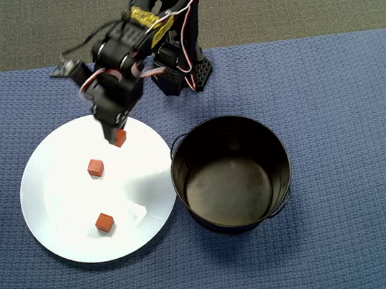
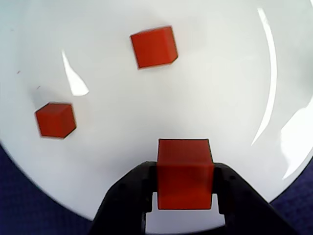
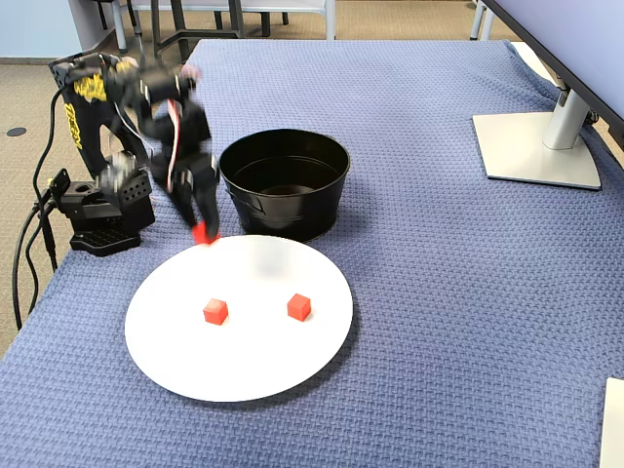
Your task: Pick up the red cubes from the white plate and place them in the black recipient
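Observation:
My gripper (image 2: 185,188) is shut on one red cube (image 2: 184,166), held a little above the far edge of the white plate (image 1: 58,215). In the overhead view the gripper (image 1: 118,137) grips that cube (image 1: 120,138) over the plate's upper rim; the fixed view shows the gripper (image 3: 203,232) blurred, with the cube (image 3: 202,234) at the plate's (image 3: 292,361) back-left rim. Two more red cubes lie on the plate (image 2: 234,73): one (image 1: 95,167) (image 2: 153,46) (image 3: 215,311) and another (image 1: 104,222) (image 2: 55,120) (image 3: 299,306). The black recipient (image 1: 231,174) (image 3: 285,182) stands empty beside the plate.
A blue woven cloth (image 1: 331,95) covers the table. The arm's base (image 3: 97,210) stands at the table's left edge in the fixed view, with cables hanging off. A monitor stand (image 3: 538,146) sits at the far right.

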`<act>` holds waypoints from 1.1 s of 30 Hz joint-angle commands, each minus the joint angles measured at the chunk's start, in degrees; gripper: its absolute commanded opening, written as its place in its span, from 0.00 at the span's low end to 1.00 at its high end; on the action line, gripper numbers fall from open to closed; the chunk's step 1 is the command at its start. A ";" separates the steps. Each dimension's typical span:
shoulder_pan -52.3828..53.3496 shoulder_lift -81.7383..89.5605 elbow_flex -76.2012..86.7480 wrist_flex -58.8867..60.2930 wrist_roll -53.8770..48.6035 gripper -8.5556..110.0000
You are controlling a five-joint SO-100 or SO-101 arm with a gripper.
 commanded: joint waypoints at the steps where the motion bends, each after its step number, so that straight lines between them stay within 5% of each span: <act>1: -8.17 4.22 -11.07 4.92 5.54 0.07; 13: -44.47 -2.64 -15.21 2.20 21.71 0.07; 17: -51.68 -4.92 -14.41 2.64 19.69 0.36; 33: 3.34 -16.08 -11.16 -6.68 -13.27 0.30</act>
